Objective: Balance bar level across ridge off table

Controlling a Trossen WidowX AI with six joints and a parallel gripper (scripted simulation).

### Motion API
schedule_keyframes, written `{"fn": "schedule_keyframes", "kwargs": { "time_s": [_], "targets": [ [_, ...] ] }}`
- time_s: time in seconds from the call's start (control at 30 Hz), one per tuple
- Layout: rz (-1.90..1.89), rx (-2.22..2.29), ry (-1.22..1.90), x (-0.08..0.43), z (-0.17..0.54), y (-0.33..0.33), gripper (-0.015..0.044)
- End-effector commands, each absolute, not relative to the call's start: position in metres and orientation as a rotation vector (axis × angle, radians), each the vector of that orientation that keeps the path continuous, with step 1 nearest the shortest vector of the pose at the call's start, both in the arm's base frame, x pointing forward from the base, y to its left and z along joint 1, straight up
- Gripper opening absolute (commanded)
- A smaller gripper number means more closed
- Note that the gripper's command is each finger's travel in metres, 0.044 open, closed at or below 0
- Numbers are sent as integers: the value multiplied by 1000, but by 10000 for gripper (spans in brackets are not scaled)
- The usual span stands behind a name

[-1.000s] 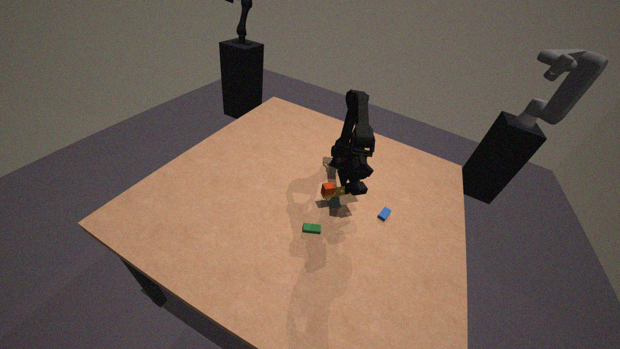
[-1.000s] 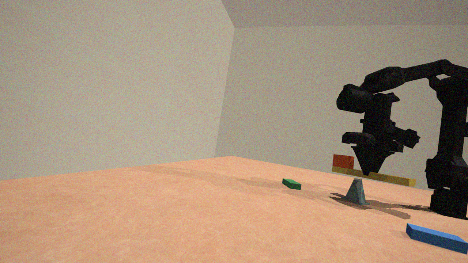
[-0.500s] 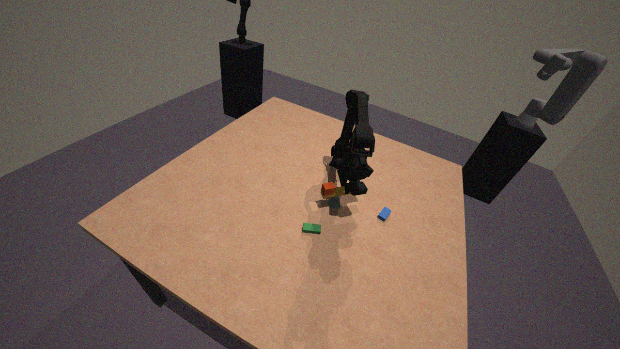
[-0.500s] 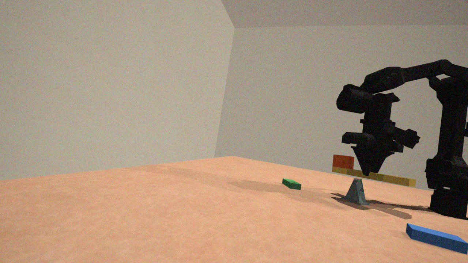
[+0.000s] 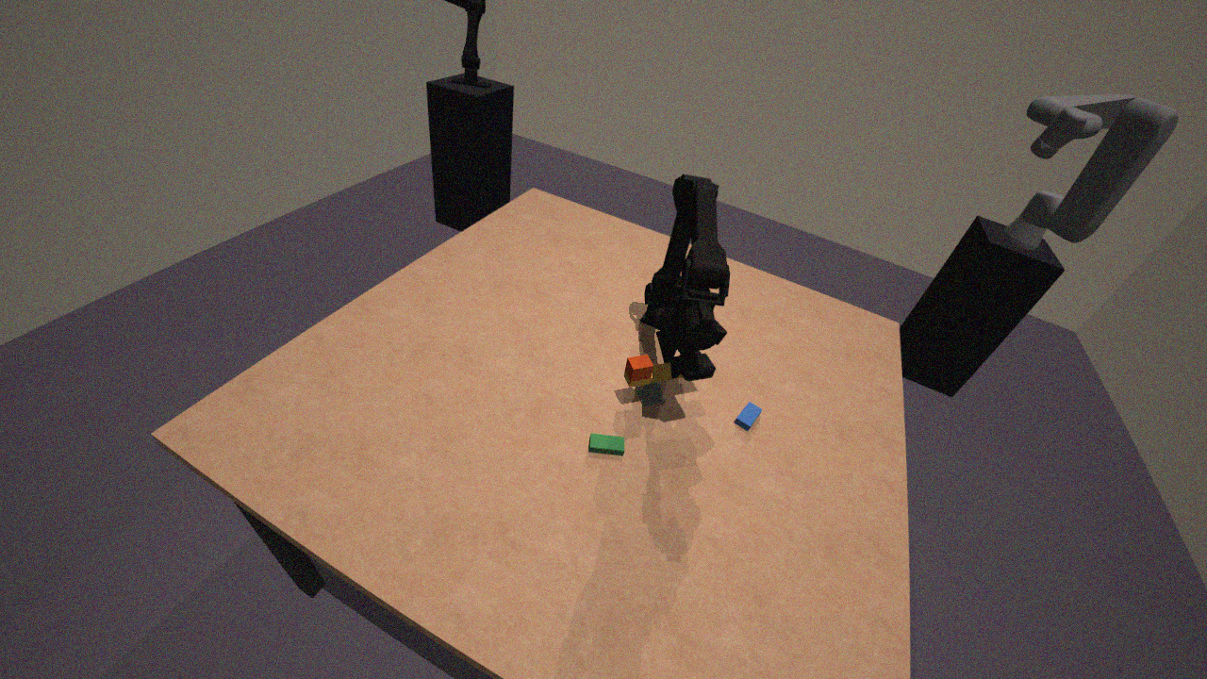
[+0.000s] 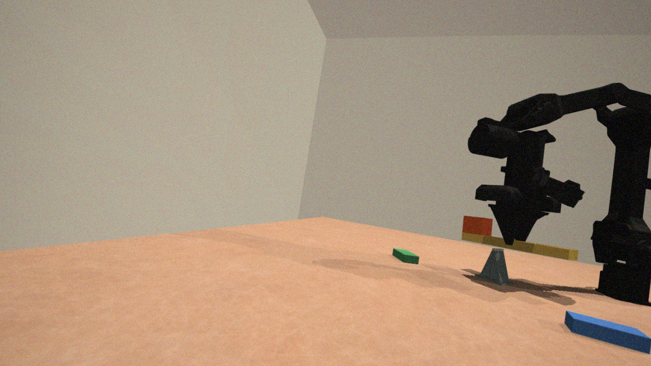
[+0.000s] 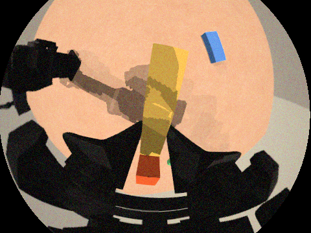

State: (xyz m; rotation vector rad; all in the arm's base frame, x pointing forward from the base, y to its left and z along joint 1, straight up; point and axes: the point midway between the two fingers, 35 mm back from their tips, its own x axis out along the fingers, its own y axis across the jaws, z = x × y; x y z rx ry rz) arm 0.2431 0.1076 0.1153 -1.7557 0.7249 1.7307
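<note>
- Bar: the yellow bar (image 5: 660, 372) (image 6: 553, 251) (image 7: 163, 74) is held off the table (image 5: 421, 379) (image 6: 182, 309) (image 7: 97, 19), just above the ridge (image 5: 651, 396) (image 6: 495, 268). A thin gap is seen between them in the exterior view; whether the bar is truly level cannot be told.
- Gripper: the bar is pinched between the fingers of the gripper (image 5: 672, 372) (image 6: 516, 243) (image 7: 156, 124), parted only partway, by about the bar's width. In the top view the grip is largely lost in the dark mass of the arm (image 5: 697, 210) (image 6: 587, 95) (image 7: 35, 65).
- Red block: an orange-red block (image 5: 638, 370) (image 6: 477, 225) (image 7: 148, 166) is carried on top of one end of the bar. The other end is masked by the gripper from the top.
- Ridge: a grey-blue wedge, plainly made out from the exterior, partly covered and shadowed from the top, hidden under the bar at the wrist.
- Green block (image 5: 606, 444) (image 6: 405, 256) (image 7: 168, 162): laid flat on the table, apart from the ridge. All but a sliver is covered by a finger in the wrist view.
- Blue block (image 5: 748, 416) (image 6: 607, 331) (image 7: 214, 47): laid flat on the table, on the other side of the ridge from the green one.
- Background: a second dark arm (image 5: 472, 38) is cut off by the top edge; a grey arm (image 5: 1114, 169) is seen whole.
</note>
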Motion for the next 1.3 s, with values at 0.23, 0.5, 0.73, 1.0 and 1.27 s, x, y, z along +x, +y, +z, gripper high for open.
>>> {"fn": "schedule_keyframes", "kwargs": {
  "time_s": [0.23, 0.5, 0.73, 1.0, 1.27],
  "targets": [
    [1729, -1757, 726, 244, 114, 107, 0],
    [1729, -1757, 726, 244, 113, 107, 0],
    [1729, -1757, 726, 244, 113, 107, 0],
    [1729, -1757, 726, 244, 112, 107, 0],
    [1729, -1757, 726, 244, 112, 107, 0]
  ]
}}
